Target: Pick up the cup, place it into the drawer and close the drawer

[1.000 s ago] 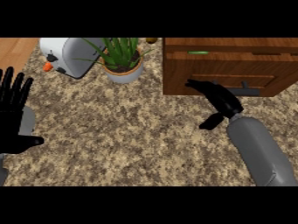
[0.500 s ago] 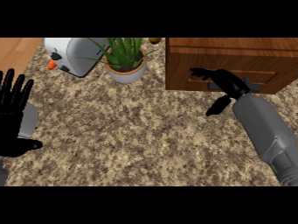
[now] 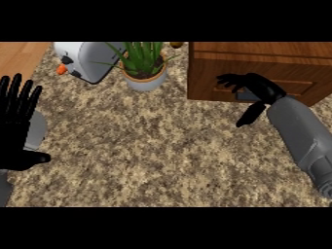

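A view looking steeply down on a speckled brown-and-cream granite counter top point(image 3: 161, 146). At the upper right stands a brown wooden drawer cabinet point(image 3: 283, 63) with a drawer front point(image 3: 305, 85) facing the viewer; the front sits flush with the cabinet, so the drawer looks closed. The cup named in the task cannot be seen anywhere on the counter, and whether it lies inside the drawer cannot be told from this view.

The robot's right hand point(image 3: 258, 87), black, on a grey forearm point(image 3: 308, 141) rising from the lower right edge, is laid against the drawer front. Its fingers point(image 3: 230, 80) are spread and fairly straight, pointing left across the wood, and its thumb point(image 3: 249, 115) hangs down toward the counter. It holds nothing.

The robot's left hand point(image 3: 7, 131), also black, shows at the left edge, back toward the viewer, fingers straight and pointing up, thumb out to the right. It is open and at rest, holding nothing.

Along the top of the counter, left of the cabinet, sits a green spiky-leaved plant in a pale grey round pot point(image 3: 145, 73). Just to its left stands a white and silver toaster point(image 3: 85, 61) with an orange lever on its side. A strip of light wooden floor point(image 3: 10, 58) shows beyond the counter at the upper left
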Robot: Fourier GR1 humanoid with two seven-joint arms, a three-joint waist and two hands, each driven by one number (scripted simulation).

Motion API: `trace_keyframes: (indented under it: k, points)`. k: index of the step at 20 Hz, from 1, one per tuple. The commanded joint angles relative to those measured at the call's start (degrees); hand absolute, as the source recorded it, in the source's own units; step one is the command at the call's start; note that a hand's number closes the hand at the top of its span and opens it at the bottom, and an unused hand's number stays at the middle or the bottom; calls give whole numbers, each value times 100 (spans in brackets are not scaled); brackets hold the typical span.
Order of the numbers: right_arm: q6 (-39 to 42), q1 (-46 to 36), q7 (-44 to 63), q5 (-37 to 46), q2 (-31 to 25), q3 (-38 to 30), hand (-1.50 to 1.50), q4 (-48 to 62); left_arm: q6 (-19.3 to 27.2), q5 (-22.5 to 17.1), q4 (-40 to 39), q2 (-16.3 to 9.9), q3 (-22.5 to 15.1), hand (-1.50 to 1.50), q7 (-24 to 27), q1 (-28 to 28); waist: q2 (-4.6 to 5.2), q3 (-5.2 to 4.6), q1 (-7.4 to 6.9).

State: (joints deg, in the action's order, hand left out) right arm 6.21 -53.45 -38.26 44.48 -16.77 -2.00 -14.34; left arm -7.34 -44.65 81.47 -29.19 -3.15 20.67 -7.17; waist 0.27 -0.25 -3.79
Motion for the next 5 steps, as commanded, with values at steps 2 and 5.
trace_keyframes:
  k: [2, 5]
  points:
    - [-362, -386, 508, -9, -287, -208, -150, 384, 87, 101, -98, 54, 35, -150, 22, -208, 193, 45, -98]
    - [-199, -389, 275, 25, -488, -163, -150, 434, -166, 201, -311, 36, 22, -150, 202, -18, 168, 37, -53]
